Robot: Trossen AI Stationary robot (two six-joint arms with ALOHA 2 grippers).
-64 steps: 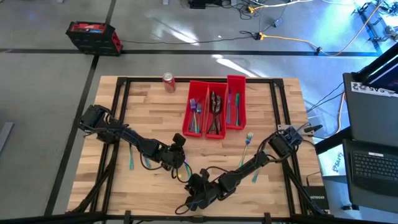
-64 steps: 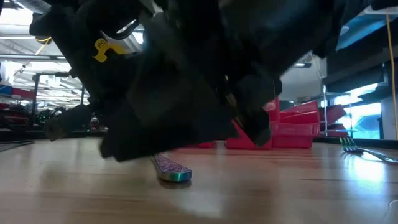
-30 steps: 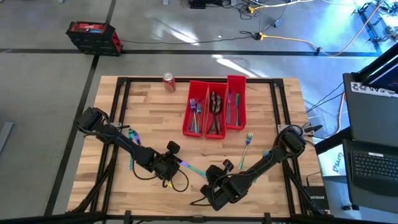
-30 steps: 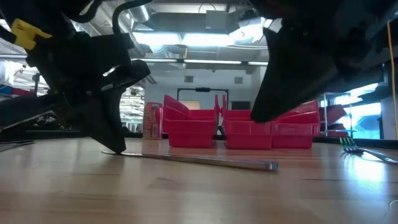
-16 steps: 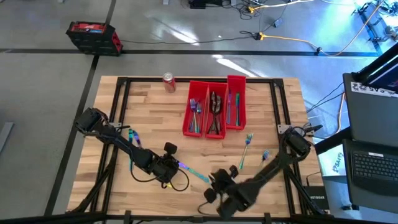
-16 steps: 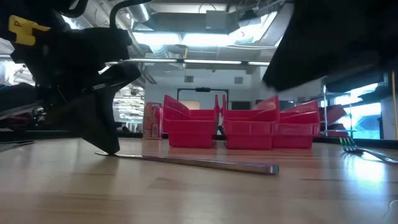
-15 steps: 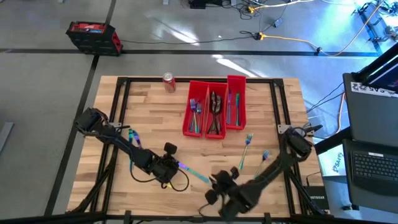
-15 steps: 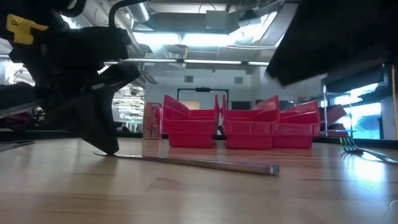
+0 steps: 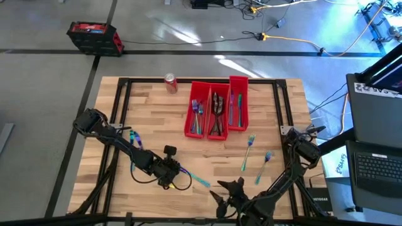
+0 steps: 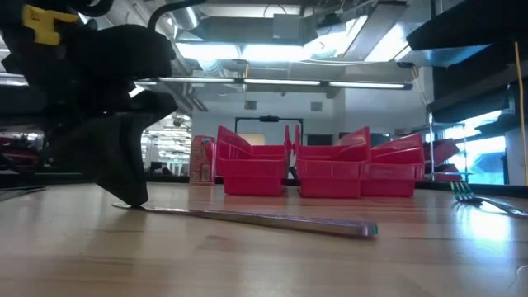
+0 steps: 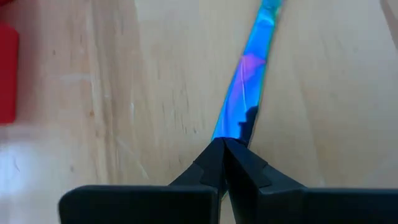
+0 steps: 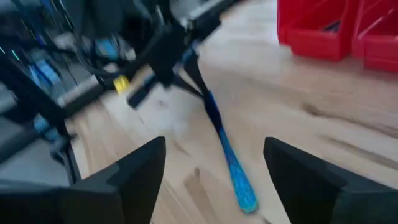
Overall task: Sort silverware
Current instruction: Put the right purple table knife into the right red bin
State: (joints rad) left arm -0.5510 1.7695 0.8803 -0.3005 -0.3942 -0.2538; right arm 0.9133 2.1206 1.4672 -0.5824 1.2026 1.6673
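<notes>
Silverware piece, an iridescent knife (image 9: 191, 175), lies near the worktop's front edge, one end clamped in the left gripper (image 9: 171, 172) fingers; right gripper (image 9: 227, 190), fingers apart, hovers beside. Such an end-pinch could let it pivot or slip when lifted.

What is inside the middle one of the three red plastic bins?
The middle red plastic bin holds dark silvery-bronze spoons, piled together. How many there are, and anything lying beneath them, cannot be seen.
</notes>
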